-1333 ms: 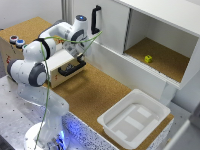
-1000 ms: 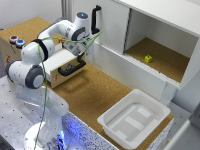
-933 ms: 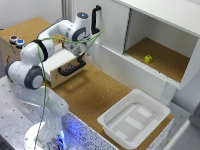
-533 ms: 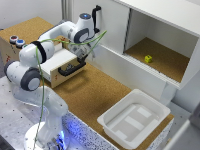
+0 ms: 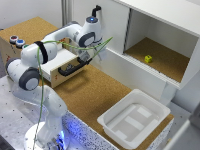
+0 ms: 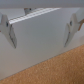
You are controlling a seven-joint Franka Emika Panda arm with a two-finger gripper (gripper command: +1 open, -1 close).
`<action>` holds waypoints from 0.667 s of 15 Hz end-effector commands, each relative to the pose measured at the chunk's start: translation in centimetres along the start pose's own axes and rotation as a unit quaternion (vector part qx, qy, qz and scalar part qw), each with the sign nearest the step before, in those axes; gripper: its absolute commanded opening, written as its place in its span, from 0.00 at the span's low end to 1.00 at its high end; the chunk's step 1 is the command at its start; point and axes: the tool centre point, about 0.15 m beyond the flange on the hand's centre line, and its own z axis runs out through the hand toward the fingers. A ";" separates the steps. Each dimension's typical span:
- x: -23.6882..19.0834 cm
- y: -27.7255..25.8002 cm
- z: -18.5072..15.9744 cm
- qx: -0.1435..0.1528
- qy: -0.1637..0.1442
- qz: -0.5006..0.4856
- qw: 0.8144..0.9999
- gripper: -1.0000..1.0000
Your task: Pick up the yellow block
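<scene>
The yellow block is a tiny cube lying on the cork floor of the open white cabinet compartment, at the exterior view's right. My gripper hangs in front of the cabinet's white lower panel, well to the exterior view's left of the block and apart from it. In the wrist view the gripper is open, its two fingers spread wide with nothing between them, facing the white panel and a strip of cork. The block does not show in the wrist view.
A wooden drawer box with a black handle stands just beside the arm. A white tray sits on the cork table toward the front right. The cabinet's white front panel rises below the compartment opening. Small coloured items rest on the box's far left.
The arm has swung toward the exterior view's right, carrying the gripper from above the drawer box up to the cabinet's front panel. The block has not moved.
</scene>
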 end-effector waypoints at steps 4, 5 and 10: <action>11.7 3.3 2.7 -0.007 -0.023 -0.043 0.999 1.00; 13.3 3.9 2.7 0.000 -0.018 -0.047 0.999 1.00; 20.5 7.7 3.0 0.019 0.005 -0.046 0.999 1.00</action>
